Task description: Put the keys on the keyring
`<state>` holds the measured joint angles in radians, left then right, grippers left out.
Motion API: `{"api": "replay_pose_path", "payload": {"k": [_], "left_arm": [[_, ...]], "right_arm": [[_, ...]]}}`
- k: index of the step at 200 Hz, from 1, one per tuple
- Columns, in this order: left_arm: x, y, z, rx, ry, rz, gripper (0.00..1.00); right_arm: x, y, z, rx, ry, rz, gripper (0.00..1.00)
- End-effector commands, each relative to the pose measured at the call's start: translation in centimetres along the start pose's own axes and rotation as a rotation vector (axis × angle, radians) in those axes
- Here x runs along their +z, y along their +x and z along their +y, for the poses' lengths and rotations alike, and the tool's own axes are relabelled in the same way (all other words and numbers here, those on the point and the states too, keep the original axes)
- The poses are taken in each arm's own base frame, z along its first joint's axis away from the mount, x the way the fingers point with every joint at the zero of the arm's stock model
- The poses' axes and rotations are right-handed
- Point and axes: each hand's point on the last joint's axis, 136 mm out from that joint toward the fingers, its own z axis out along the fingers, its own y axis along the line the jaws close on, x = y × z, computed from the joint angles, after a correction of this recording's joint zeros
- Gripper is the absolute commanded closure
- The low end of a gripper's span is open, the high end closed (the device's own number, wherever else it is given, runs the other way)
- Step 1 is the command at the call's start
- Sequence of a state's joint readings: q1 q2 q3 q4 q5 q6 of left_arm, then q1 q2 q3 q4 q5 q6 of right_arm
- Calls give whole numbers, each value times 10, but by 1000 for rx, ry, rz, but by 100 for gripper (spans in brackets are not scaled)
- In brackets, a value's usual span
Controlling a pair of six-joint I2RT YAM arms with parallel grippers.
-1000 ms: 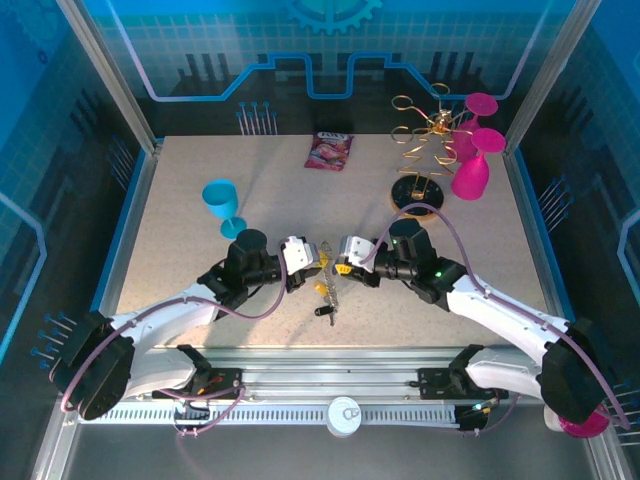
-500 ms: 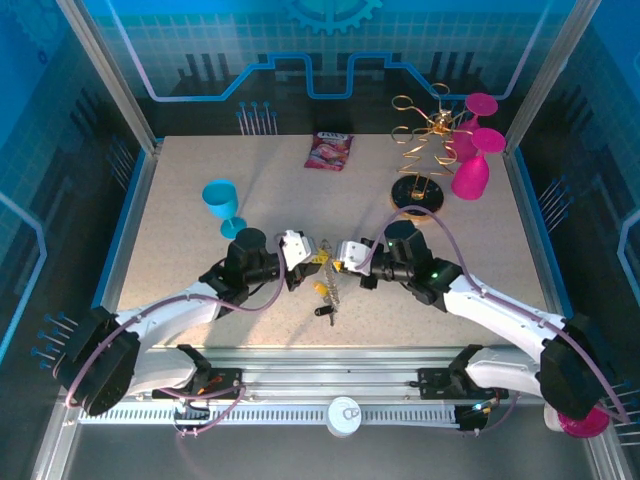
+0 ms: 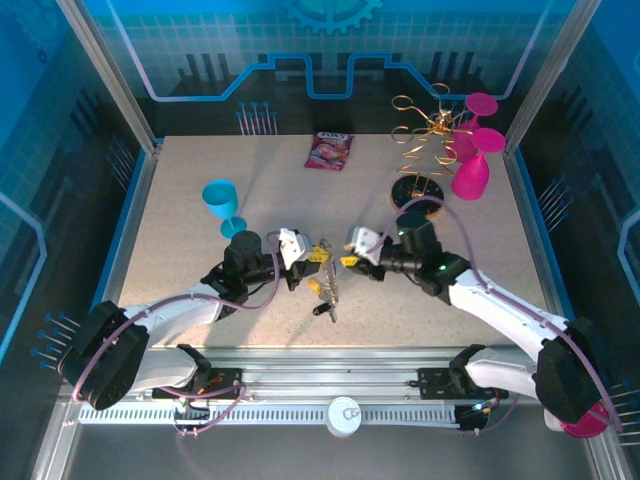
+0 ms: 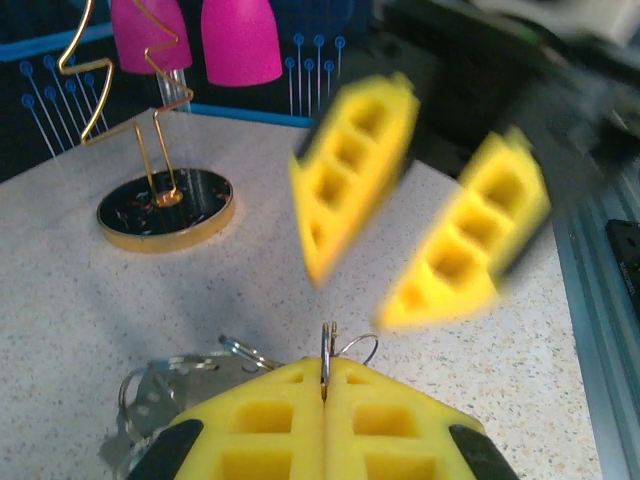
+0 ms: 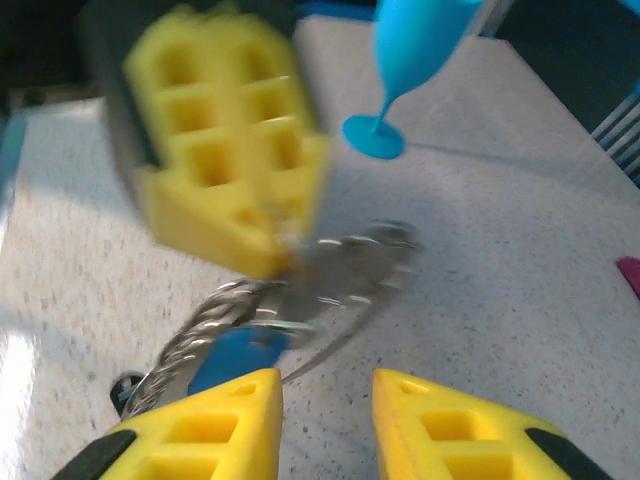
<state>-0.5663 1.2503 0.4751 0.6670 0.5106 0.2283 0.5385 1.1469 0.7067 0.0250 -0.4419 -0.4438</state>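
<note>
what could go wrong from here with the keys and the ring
1. The left hand pinches only a thin bit of the keyring at its very fingertips. It could slip free, and the keys bunched beside it would drop.
2. The right hand is open, blurred and close in front of the left hand. Closing in, its fingers might bump the left fingers rather than catch the ring.

In the top view both arms reach inward to frame centre, tips facing: left gripper (image 3: pixel 312 256) pressed closed, right gripper (image 3: pixel 348 260) with jaws parted.
</note>
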Motion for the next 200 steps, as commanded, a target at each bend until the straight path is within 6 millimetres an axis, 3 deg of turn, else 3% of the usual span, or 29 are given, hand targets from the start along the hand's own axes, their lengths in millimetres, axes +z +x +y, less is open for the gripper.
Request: {"api": "replay_pose_path", "payload": {"k": [1,32,86,123,200], "left_arm": [[-8,-25,-11,152,43,-121,100],[-9,-26,-18,202,82,-153,100],[-11,-28,-24,205,110,-155,100],[-11,-29,-25,200,116,-161,100],[-8,-22,-15,183,66,-112,100]], "right_arm": [[-18,-33,13,167,-142,-178,69],[-11,-44,15,166,-203,-269,73],[12,-28,32,96,-283,-172,72],[14,-26,32,69,-288,-155,77],[13,-23,39,39,-303,-149,74]]}}
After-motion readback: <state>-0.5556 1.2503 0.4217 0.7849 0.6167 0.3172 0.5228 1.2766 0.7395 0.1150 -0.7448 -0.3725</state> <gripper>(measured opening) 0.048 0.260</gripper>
